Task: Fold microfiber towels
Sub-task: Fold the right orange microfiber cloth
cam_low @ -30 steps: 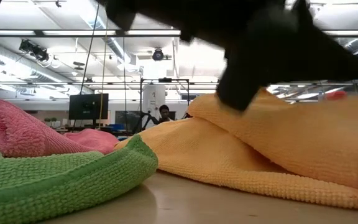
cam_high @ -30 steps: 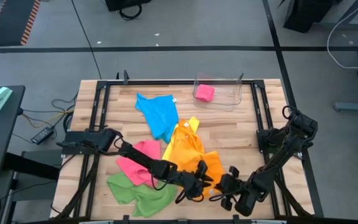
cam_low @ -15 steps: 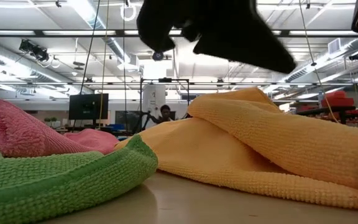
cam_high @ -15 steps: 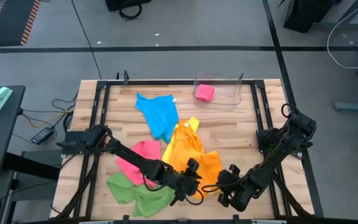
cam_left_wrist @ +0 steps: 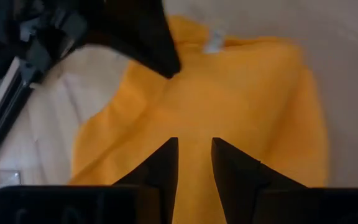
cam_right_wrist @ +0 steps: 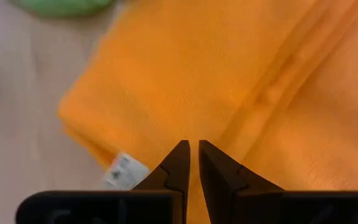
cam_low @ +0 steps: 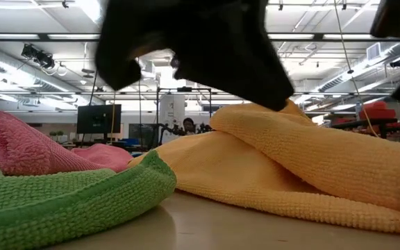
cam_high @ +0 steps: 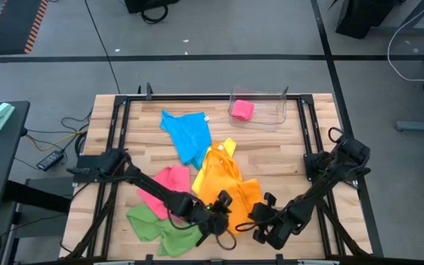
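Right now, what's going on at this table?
Both arms are bent over the orange towel at the near edge of a wooden table. The left gripper hovers over it with its fingers slightly apart; the right gripper has its fingers nearly closed just above the cloth near its white tag. Neither clearly holds the cloth. The yellow, blue, pink and green towels lie unfolded, and a clear bin holds a pink bundle.
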You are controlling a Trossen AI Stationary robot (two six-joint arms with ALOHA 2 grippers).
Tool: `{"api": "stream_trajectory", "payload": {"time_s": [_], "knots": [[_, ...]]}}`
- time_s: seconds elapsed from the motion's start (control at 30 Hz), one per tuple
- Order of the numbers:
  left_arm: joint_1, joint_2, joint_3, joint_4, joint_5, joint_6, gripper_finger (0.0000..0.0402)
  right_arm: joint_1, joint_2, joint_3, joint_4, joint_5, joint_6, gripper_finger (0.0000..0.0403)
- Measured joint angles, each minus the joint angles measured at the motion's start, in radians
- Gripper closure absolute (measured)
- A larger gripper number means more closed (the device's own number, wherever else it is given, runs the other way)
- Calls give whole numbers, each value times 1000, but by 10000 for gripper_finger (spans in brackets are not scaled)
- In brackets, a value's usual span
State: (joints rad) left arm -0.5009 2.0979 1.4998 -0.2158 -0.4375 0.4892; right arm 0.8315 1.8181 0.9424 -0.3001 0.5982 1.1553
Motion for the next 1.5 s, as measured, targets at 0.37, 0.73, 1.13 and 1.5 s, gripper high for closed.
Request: {"api": "stream_trajectory", "payload": {"time_s": [0.37, 0.73, 1.13, 1.5], "knots": [[-44, 3, -1, -209, -179, 365, 238, -10, 20, 5, -4, -84, 35, 361], [-30, 56, -1, -169, -198, 735, 209, 3, 14, 28, -4, -84, -1, 361], [-50, 109, -2, 52, -275, 801, 227, 17, 14, 29, -13, -75, 5, 361], [-38, 109, -1, 86, -302, 807, 280, 29, 14, 32, -4, -79, 21, 361]]}}
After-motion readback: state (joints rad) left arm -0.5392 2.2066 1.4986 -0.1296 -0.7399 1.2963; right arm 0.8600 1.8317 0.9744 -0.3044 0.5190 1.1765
